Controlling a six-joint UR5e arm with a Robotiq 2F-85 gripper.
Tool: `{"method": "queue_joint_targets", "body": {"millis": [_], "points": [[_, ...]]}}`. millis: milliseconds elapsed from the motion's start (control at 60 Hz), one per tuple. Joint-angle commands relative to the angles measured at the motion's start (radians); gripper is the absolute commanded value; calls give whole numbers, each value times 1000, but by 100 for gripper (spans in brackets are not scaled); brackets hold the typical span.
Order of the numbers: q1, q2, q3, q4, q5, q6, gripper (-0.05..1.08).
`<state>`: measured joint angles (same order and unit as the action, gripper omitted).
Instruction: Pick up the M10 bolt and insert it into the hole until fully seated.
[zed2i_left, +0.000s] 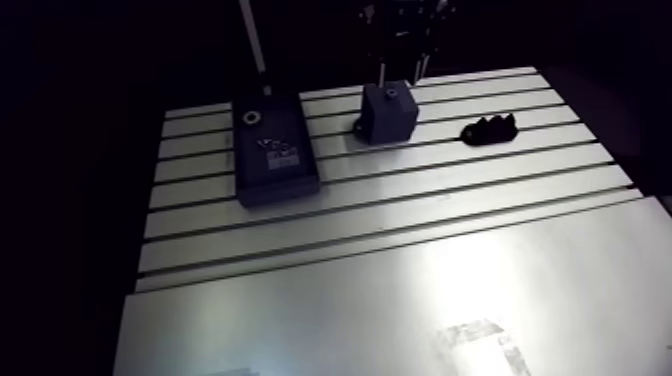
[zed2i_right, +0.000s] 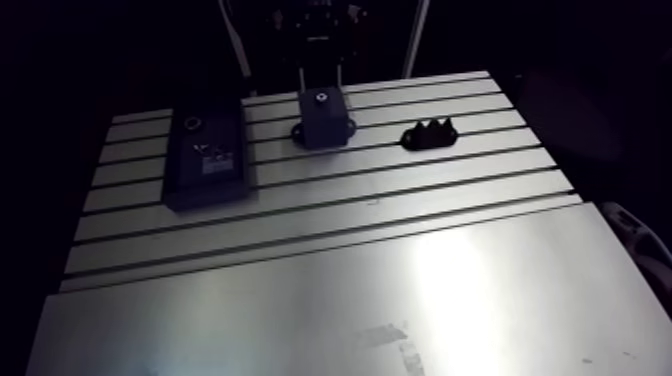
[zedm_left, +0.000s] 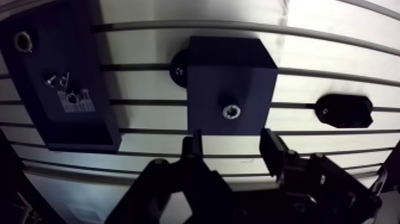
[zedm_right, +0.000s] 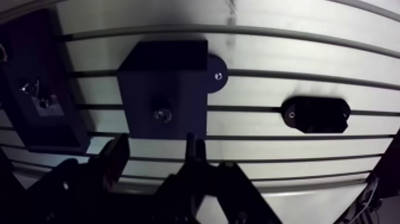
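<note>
Squarely over block (zedm_left: 231, 89), jaws spread, empty.

Three things stood in a row across the far, slotted part of the table (zed2i_left: 400, 290). In the arm view a flat base (zed2i_left: 275, 150) lay to the left, a block (zed2i_left: 390, 110) stood in the middle, and a small holder (zed2i_left: 488, 130) lay to the right, each apart from the next. Small loose parts (zedm_left: 59, 80) rested on the flat base. A metal fitting (zedm_left: 231, 111) sat in the top of the block. The end effector (zedm_left: 233, 152) hung above the block, which lay just ahead of its spread fingers.
</note>
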<state>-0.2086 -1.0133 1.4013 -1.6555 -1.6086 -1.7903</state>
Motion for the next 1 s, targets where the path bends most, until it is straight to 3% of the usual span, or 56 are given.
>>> {"method": "queue_joint_targets", "body": {"millis": [17, 383, 733, 1000], "points": [[-2, -19, 11, 0, 0, -4, 1], [-2, -81, 27, 1, -1, -5, 1], [4, -279, 38, 22, 9, -7, 1], [21, -377, 26, 75, 13, -10, 1]]}}
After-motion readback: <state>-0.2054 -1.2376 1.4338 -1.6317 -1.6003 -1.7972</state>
